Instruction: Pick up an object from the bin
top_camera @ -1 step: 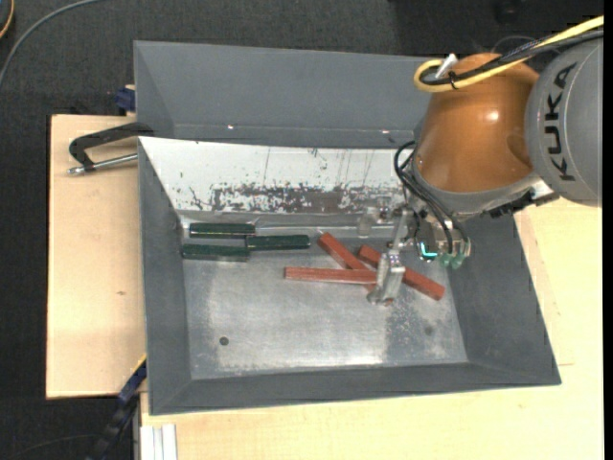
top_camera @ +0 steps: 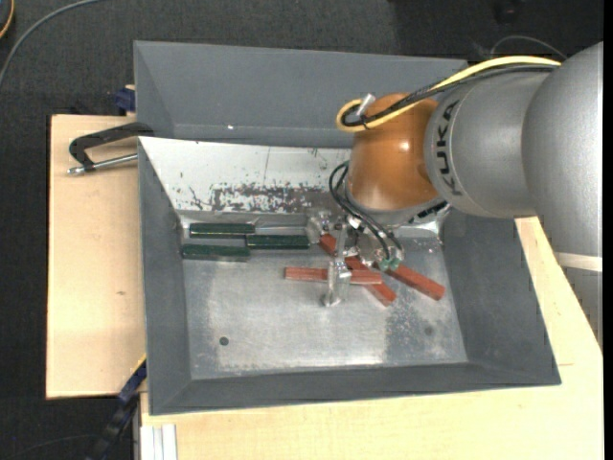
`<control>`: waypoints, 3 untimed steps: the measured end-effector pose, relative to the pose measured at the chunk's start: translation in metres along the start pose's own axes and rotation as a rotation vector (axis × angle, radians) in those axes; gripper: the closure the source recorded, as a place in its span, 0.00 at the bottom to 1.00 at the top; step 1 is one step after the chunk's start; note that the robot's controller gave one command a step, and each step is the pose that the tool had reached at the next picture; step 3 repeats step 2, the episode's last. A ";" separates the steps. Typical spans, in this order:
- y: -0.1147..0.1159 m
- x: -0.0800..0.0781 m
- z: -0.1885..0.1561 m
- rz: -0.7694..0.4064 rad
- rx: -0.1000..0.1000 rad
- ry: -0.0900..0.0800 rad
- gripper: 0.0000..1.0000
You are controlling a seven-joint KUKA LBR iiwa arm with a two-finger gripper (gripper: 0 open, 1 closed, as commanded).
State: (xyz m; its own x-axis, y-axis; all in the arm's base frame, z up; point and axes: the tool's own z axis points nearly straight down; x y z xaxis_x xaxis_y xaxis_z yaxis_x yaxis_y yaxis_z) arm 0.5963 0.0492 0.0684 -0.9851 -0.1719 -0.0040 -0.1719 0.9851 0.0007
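Centrally, pincer over perhaps 3 red sticks, its opening unclear; bare bin floor leftward.

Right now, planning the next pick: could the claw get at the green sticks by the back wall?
Probably yes. The green sticks lie uncovered, nothing on top, left of the claw, which is down among the red sticks.

red sticks partly beneath arm, arm cropped right
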 end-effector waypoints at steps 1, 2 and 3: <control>0.000 -0.003 -0.007 0.002 0.000 -0.012 1.00; 0.006 0.004 -0.152 -0.028 0.001 -0.012 1.00; 0.006 0.004 -0.152 -0.028 0.001 -0.012 1.00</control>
